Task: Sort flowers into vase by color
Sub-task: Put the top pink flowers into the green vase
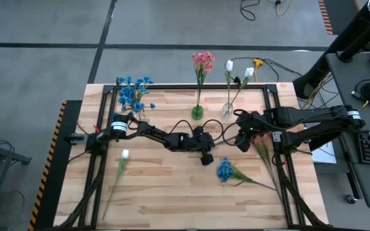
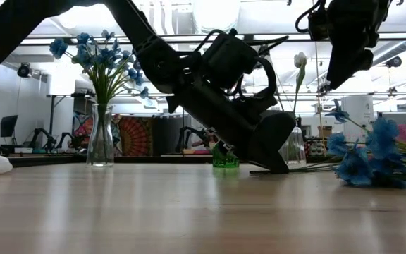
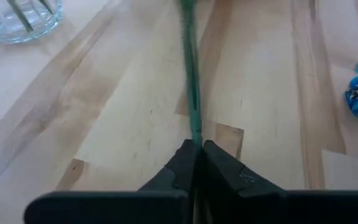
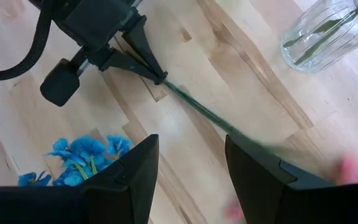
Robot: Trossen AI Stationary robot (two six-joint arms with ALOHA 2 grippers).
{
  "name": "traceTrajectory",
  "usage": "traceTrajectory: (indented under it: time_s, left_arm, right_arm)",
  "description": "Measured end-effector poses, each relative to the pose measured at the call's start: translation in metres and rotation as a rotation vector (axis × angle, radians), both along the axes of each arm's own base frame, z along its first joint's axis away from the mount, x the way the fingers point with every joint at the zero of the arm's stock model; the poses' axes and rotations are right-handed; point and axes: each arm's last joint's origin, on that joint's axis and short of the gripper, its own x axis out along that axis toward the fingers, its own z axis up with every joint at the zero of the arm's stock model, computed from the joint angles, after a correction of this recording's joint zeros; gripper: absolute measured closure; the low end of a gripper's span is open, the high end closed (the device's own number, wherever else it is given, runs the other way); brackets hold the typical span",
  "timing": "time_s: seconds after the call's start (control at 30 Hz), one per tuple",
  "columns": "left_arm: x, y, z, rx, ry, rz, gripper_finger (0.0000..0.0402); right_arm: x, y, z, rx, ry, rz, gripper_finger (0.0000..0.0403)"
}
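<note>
My left gripper [image 3: 196,152] reaches to the table's middle [image 1: 209,159], tips down at the wood [image 2: 277,166], shut on a thin green stem [image 3: 190,74]. The stem runs away from it toward a pink flower head [image 4: 353,168] [image 1: 261,146] that lies under my right arm. My right gripper [image 4: 188,180] hangs open above the table, nothing between its fingers. A blue flower [image 1: 224,171] lies on its side near the middle. A white flower [image 1: 123,158] lies at the left. Three vases at the far edge hold blue [image 1: 133,96], pink [image 1: 202,64] and white [image 1: 236,70] flowers. My left gripper pinches the stem's free end [image 3: 196,138] between its two fingertips. The fingers come slanting down from the table's left, roughly in line with the stem [image 4: 197,102]. The stem stretches low over the wood toward the pink head; I cannot tell whether it is lifted clear.
The clear vase [image 4: 322,37] stands just beyond the held stem. The blue flower's head [image 4: 79,158] lies close on the near side of my left gripper, its stem [image 1: 255,183] running toward the right. A black frame [image 1: 191,86] rims the table. Bare wood lies at the front.
</note>
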Motion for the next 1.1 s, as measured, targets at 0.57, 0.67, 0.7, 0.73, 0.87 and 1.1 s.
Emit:
traceTrajectory:
  time_s: [0.57,0.67,0.7,0.73,0.87,1.1]
  left_arm:
    - [-0.009,0.008,0.028,0.050,0.005,0.121,0.0401]
    - [-0.017,0.009,0.037,0.073,-0.002,0.140,0.0401]
    - [-0.021,0.009,0.039,0.081,0.004,0.150,0.0401]
    - [-0.026,0.010,0.042,0.082,0.008,0.152,0.0401]
    - [-0.051,0.010,0.057,0.082,-0.006,0.161,0.0401]
    - [-0.096,0.006,0.089,0.099,-0.081,0.192,0.0402]
  right_arm:
    - [-0.001,-0.001,0.001,-0.029,-0.008,-0.005,0.0225]
    - [-0.002,0.000,0.004,-0.034,-0.038,0.006,0.0225]
    - [-0.002,0.000,0.006,-0.035,-0.051,0.010,0.0225]
    - [-0.003,0.000,0.008,-0.037,-0.070,0.014,0.0225]
    - [-0.004,0.002,0.017,-0.056,-0.167,0.047,0.0225]
    - [-0.006,0.004,0.042,-0.147,-0.413,0.153,0.0225]
